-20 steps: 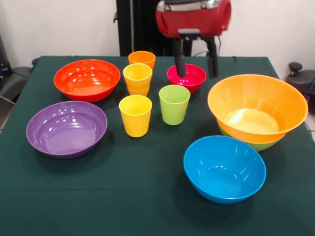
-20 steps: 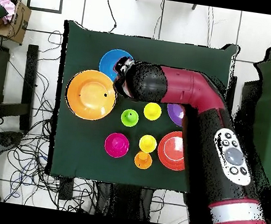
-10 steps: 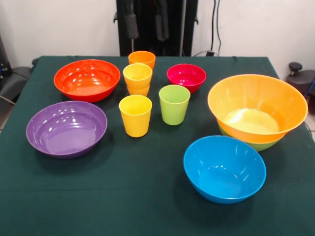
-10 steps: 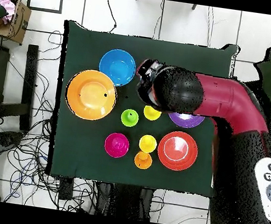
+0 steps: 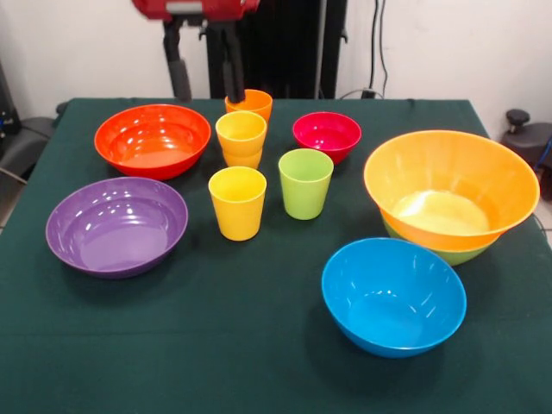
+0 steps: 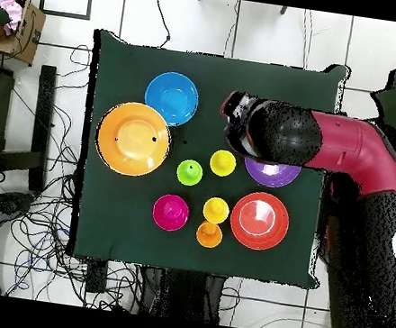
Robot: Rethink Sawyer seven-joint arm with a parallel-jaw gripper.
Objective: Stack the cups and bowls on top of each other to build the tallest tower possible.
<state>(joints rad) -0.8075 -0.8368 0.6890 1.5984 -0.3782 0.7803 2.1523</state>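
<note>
The claw (image 5: 205, 80) hangs wide and empty, with the purple bowl (image 5: 153, 140) and front yellow cup (image 5: 249, 103) well below.

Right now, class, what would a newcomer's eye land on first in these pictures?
Probably the big orange bowl at the front view's right, nested in a lime green bowl, with the blue bowl just in front. Next, the cluster of cups mid-table, and the open end effector hanging above the table's near half.

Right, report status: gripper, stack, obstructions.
Gripper open, empty, above the table's near half. Orange bowl nested in green bowl; yellow cup in another yellow one. Nothing blocking.
</note>
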